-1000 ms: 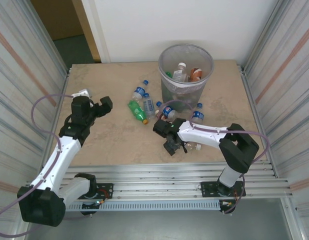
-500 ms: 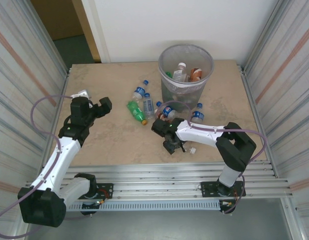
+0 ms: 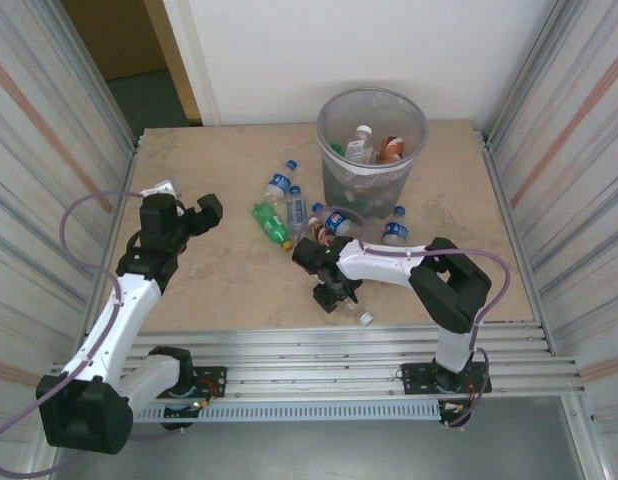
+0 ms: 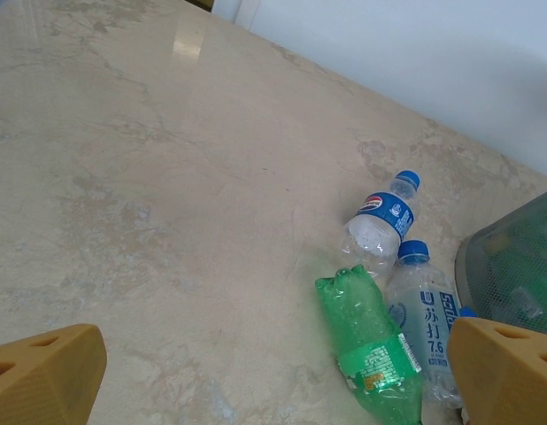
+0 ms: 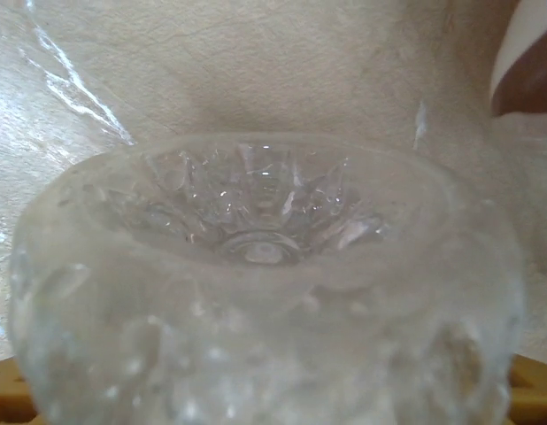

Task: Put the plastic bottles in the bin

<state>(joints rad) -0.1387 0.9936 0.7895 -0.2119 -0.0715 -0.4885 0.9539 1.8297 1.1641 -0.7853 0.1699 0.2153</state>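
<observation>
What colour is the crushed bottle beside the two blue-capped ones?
Green; the crushed bottle shows best in left wrist view.

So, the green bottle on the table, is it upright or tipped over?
Tipped over. The green bottle lies flat on the table, long side down, beside a clear bottle with blue print.

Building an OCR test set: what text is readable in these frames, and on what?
"苏打 7.6" on the white-label bottle, left wrist view.
Print on the blue-label bottle: too small to read.
Label on the green bottle: blurred.
Labels in the top view: too small to read.
</observation>
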